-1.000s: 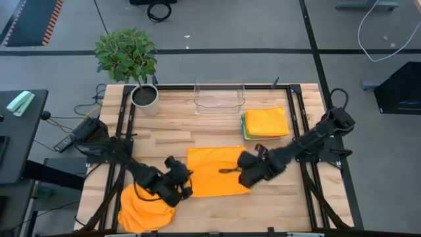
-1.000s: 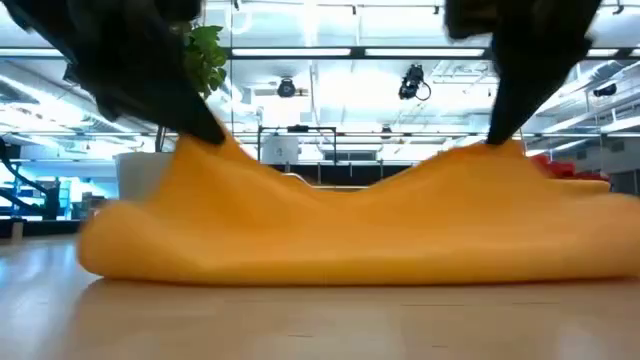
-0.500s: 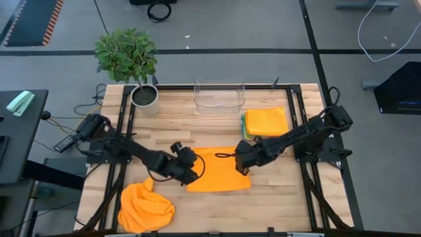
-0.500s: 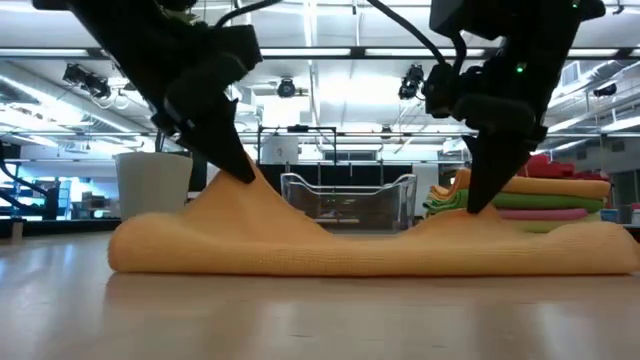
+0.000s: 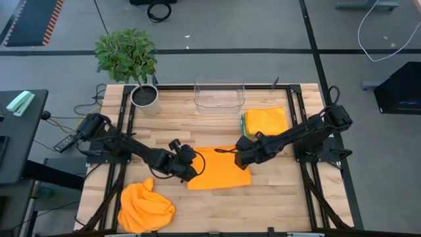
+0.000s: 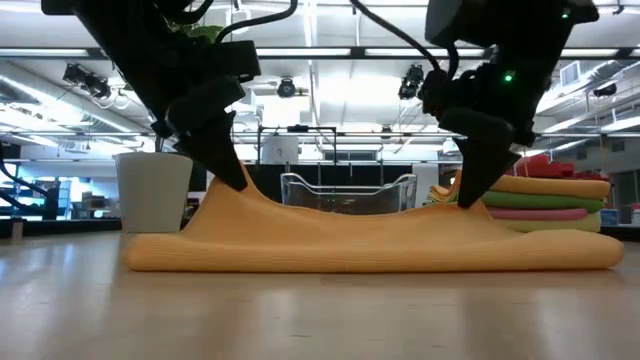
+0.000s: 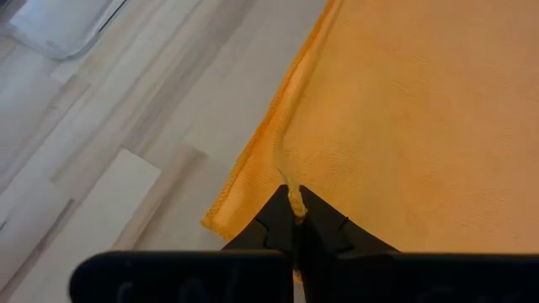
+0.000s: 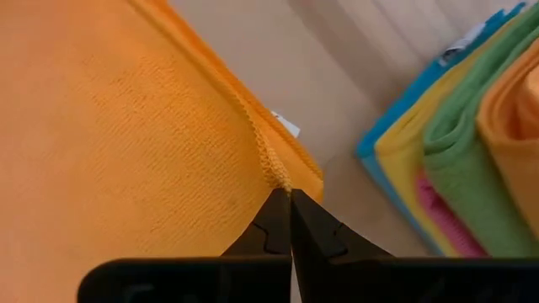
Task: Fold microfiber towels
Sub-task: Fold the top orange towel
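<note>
High view: orange towel (image 5: 220, 172) spans between both tools (image 5: 192, 169) (image 5: 239, 158), each pinching an edge.

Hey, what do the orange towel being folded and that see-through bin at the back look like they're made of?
Orange towel: soft knit-looking cloth, likely microfiber; fine ribbed texture and a stitched edge show, matte.
Bin: probably clear hard plastic; the wooden table shows through its glossy walls.

A robotics lab or open industrial workspace. The butcher-block desk (image 5: 217, 125) stands in a black metal frame (image 5: 300, 112) on grey floor (image 5: 263, 26) with loose cables (image 5: 158, 10), and ceiling strip lights (image 6: 300, 52) run over distant equipment racks.
</note>
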You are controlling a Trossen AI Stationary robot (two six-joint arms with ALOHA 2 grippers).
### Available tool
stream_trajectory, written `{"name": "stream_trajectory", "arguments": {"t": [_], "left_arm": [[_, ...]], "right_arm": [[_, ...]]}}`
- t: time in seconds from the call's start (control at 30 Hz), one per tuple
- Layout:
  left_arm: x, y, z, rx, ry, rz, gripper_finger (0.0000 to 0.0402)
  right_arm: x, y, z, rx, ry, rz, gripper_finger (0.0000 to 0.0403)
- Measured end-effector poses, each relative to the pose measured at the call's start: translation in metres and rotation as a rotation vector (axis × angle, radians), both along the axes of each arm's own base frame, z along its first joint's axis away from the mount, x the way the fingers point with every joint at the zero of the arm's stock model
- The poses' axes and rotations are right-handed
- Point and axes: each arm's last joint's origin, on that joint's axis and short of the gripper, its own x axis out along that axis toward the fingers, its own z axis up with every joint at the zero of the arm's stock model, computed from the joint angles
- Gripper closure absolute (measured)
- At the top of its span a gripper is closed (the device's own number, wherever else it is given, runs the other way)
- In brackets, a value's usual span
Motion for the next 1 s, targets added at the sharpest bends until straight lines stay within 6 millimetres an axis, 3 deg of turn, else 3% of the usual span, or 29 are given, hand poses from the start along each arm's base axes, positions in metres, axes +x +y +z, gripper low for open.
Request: {"name": "stream_trajectory", "arguments": {"t": [0.37, 0.57, 1.0], "left_arm": [[0.003, 0.01, 0.0, 0.002, 0.003, 0.031, 0.0394], [0.003, 0.01, 0.0, 0.003, 0.005, 0.03, 0.0365], [0.0, 0.022, -0.003, 0.029, 0.077, 0.067, 0.03]], "right_arm": [[0.003, -0.013, 0.0, 0.01, 0.025, 0.002, 0.0402], [0.005, -0.016, 0.0, 0.008, 0.017, 0.011, 0.0399], [0.007, -0.027, 0.002, 0.003, -0.003, -0.04, 0.0292]]}}
